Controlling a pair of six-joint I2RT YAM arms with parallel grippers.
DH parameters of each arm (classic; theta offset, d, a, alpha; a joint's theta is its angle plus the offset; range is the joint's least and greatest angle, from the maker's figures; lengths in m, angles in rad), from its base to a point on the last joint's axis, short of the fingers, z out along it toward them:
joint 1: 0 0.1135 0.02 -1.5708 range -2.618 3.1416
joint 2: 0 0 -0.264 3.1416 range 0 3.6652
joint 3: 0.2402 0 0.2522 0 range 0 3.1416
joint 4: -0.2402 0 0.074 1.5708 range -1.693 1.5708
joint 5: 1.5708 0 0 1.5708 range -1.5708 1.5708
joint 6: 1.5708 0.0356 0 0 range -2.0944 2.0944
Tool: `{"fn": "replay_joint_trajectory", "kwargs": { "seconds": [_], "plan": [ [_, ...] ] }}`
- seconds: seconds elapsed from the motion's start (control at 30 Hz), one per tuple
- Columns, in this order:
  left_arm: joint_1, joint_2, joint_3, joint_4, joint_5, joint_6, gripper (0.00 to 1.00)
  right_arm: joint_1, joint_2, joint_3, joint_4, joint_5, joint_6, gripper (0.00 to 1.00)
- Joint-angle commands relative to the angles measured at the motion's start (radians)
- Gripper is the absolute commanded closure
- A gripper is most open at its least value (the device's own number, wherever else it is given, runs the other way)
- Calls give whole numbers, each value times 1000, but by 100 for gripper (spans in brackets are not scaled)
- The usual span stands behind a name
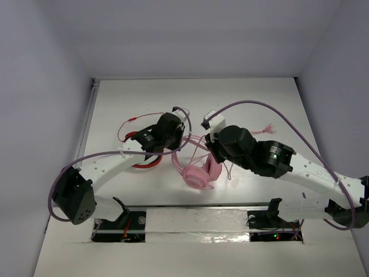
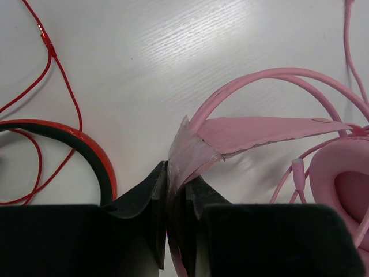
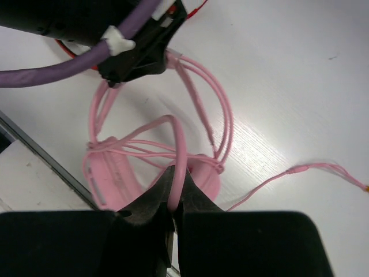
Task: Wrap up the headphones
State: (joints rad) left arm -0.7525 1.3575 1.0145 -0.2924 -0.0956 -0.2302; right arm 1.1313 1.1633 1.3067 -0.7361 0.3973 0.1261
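The pale pink headphones [image 1: 202, 173] lie mid-table, ear cups toward the near edge, wire headband arching toward the left gripper. My left gripper [image 2: 176, 182] is shut on the pink headband strap [image 2: 253, 131], where the thin headband wires [image 2: 277, 78] meet it. My right gripper [image 3: 176, 193] is shut on the pink cable [image 3: 180, 144], just above the ear cups [image 3: 115, 179]. Cable loops run across the cups; the loose cable end [image 3: 300, 171] trails right on the table. In the top view the left gripper [image 1: 176, 135] and the right gripper [image 1: 212, 151] flank the headband.
Red-and-black headphones [image 1: 144, 158] with a red cable [image 1: 130, 122] lie under and left of the left arm; their band [image 2: 86, 147] shows beside my left fingers. A frayed pink cable end [image 1: 266, 128] lies at the right. A metal rail [image 1: 196, 206] runs along the near edge.
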Motion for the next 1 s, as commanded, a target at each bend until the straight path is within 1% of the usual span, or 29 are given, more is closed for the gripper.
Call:
{"fn": "replay_joint_trajectory", "kwargs": {
  "seconds": [0.0, 0.03, 0.13, 0.17, 0.23, 0.27, 0.33, 0.37, 0.4, 0.47, 0.53, 0.57, 0.6, 0.63, 0.67, 0.73, 0.77, 0.83, 0.87, 0.9, 0.97],
  "plan": [
    [2, -90, 81, -40, 131, 92, 100, -4, -20, -7, -15, 78, -17, 100],
    [2, -95, 85, -51, 135, 109, 100, -4, -20, -1, -26, 86, -14, 100],
    [48, -103, 95, -54, 204, 155, 100, -4, -20, -6, -43, 136, -2, 100],
    [76, -113, 93, -44, 261, 161, 100, -4, -19, -14, -45, 150, 3, 100],
    [116, -129, 78, -8, 325, 147, 100, -4, -20, -29, -39, 178, 13, 100],
    [158, -141, 76, 1, 394, 135, 100, -4, -22, -47, -31, 190, 21, 100],
    [206, -159, 70, 41, 477, 126, 100, -4, -31, -69, 3, 225, 44, 100],
    [228, -175, 70, 51, 561, 121, 100, -4, -36, -82, 15, 235, 53, 100],
    [266, -181, 70, 59, 598, 114, 100, -4, -45, -111, 56, 271, 67, 100],
    [295, -195, 68, 88, 698, 103, 100, -13, -54, -136, 89, 291, 81, 100],
    [312, -201, 62, 128, 752, 80, 100, -22, -62, -164, 144, 314, 98, 100],
    [324, -208, 61, 139, 799, 75, 100, -46, -65, -175, 162, 316, 99, 100],
    [324, -212, 59, 148, 819, 71, 100, -60, -70, -184, 202, 313, 96, 96],
    [334, -219, 62, 157, 853, 66, 100, -94, -77, -198, 216, 310, 99, 94],
    [343, -224, 62, 160, 872, 65, 100, -94, -83, -202, 225, 299, 102, 94],
    [357, -236, 49, 194, 910, 58, 100, -140, -103, -219, 276, 261, 101, 89],
    [366, -250, 38, 215, 948, 30, 100, -154, -120, -222, 291, 249, 104, 88],
    [389, -258, 21, 271, 996, -1, 100, -186, -140, -227, 340, 187, 122, 85],
    [413, -267, 16, 295, 1032, -53, 100, -197, -154, -256, 371, 160, 130, 84],
    [426, -271, 7, 333, 1045, -82, 100, -211, -183, -277, 447, 81, 136, 81],
    [461, -281, 4, 413, 1085, -141, 100, -251, -206, -331, 532, -9, 170, 81]
  ]
}}
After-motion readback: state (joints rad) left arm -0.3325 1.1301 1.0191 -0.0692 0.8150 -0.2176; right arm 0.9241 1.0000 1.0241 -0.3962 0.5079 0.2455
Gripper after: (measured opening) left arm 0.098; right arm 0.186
